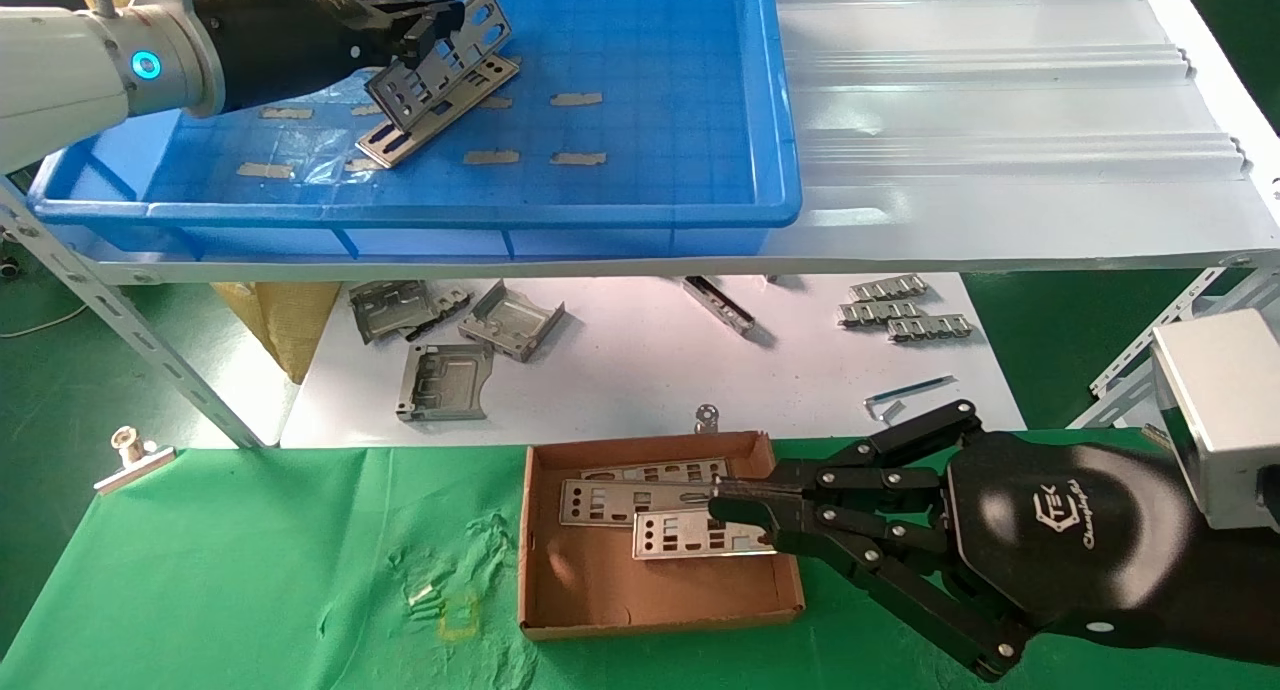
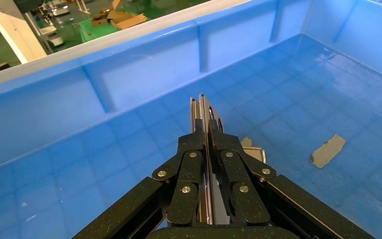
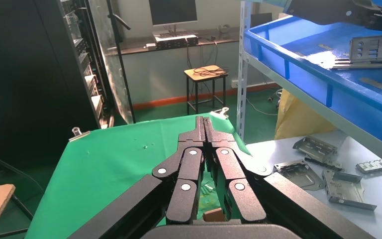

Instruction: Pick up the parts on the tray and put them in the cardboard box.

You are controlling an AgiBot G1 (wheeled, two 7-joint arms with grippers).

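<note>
Head view shows the left gripper (image 1: 440,25) at the far-left corner of the worktop, inside the large shallow bright-blue plastic tray (image 1: 780,120), its fingers clamped on one edge of a thin, punched silver metal plate (image 1: 425,75) that hangs tilted above the tray floor. A second, matching silver plate (image 1: 430,120) lies flat on the grid floor just beneath it, among bits of tan tape (image 1: 577,99). In the left wrist view the fingers (image 2: 199,124) stand pressed together with only the plate's thin edge between them.

At the near edge, on the green cloth, sits the small shallow brown cardboard box (image 1: 600,590) with three plates (image 1: 630,500) already inside. The right gripper (image 1: 745,515) hovers over the box's right side, its fingers drawn together on nothing.

Doing this step well probably means raising the held plate high enough to clear the tray's near rim before swinging toward the box, since a thin edge grip could slip if the plate snags. The right gripper likely needs to clear off first.
</note>
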